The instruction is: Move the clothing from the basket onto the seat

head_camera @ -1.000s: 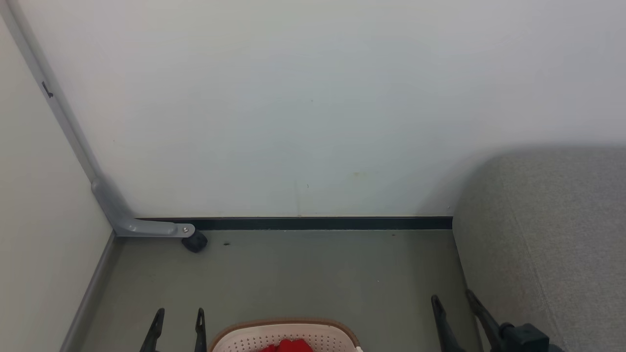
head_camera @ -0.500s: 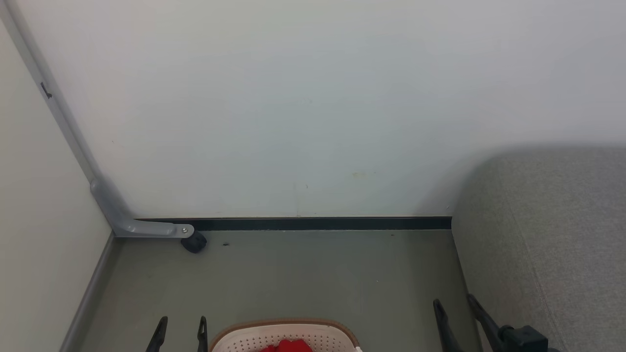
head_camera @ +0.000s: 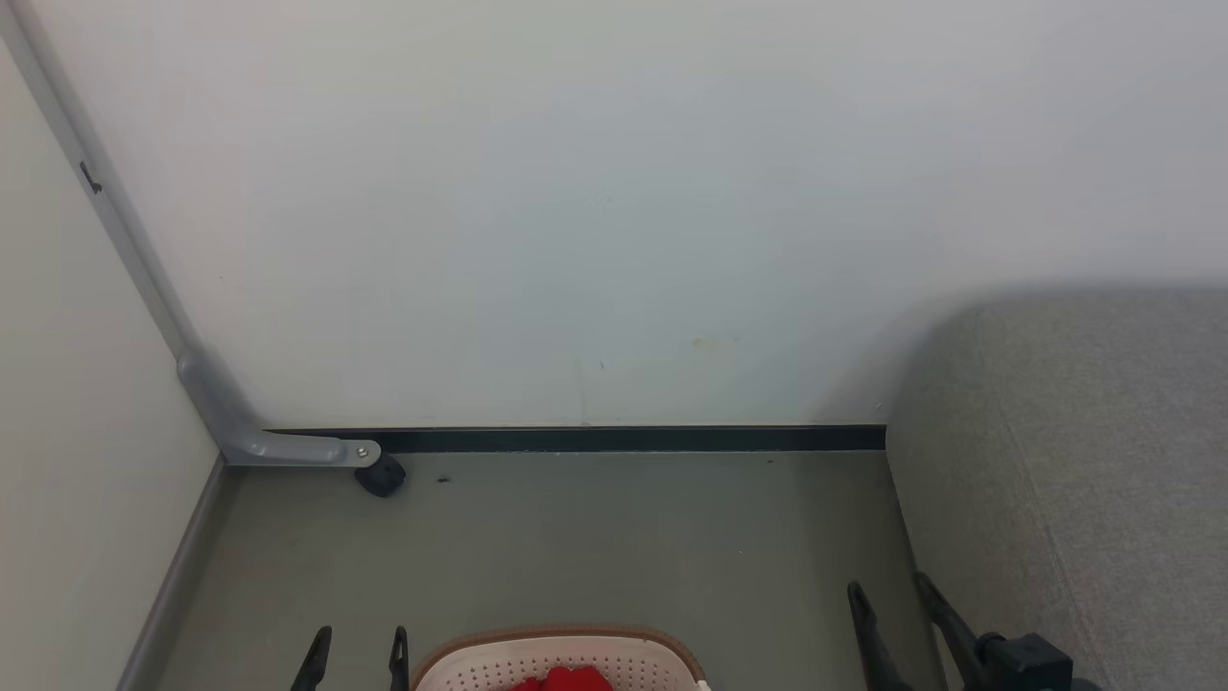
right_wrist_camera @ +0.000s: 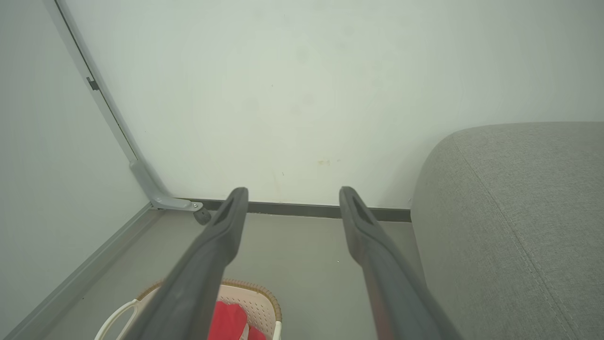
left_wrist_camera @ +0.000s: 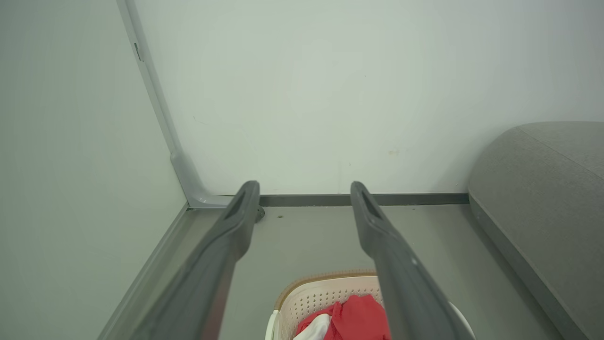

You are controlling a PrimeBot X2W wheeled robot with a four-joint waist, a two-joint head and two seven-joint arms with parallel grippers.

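The cream basket (head_camera: 556, 653) with a brown rim sits on the floor at the bottom centre, red clothing (head_camera: 561, 679) inside it. The left wrist view shows the basket (left_wrist_camera: 321, 297) and the clothing (left_wrist_camera: 354, 318) with a white patch, below my left gripper (left_wrist_camera: 304, 189). My left gripper (head_camera: 360, 638) is open, just left of the basket. My right gripper (head_camera: 887, 585) is open beside the grey seat (head_camera: 1074, 461) at the right. In the right wrist view, the open right gripper (right_wrist_camera: 292, 193) hangs beside the seat, with the basket and the clothing at the lower left.
A white wall closes the far side, with a dark skirting strip (head_camera: 624, 439) at its foot. A grey angled bracket (head_camera: 249, 432) with a small black wheel (head_camera: 380, 477) stands in the left corner. Grey floor (head_camera: 595, 537) lies between the basket and the wall.
My left gripper's fingertips have sunk a little lower in the head view. The right gripper has barely shifted, and both stay open.
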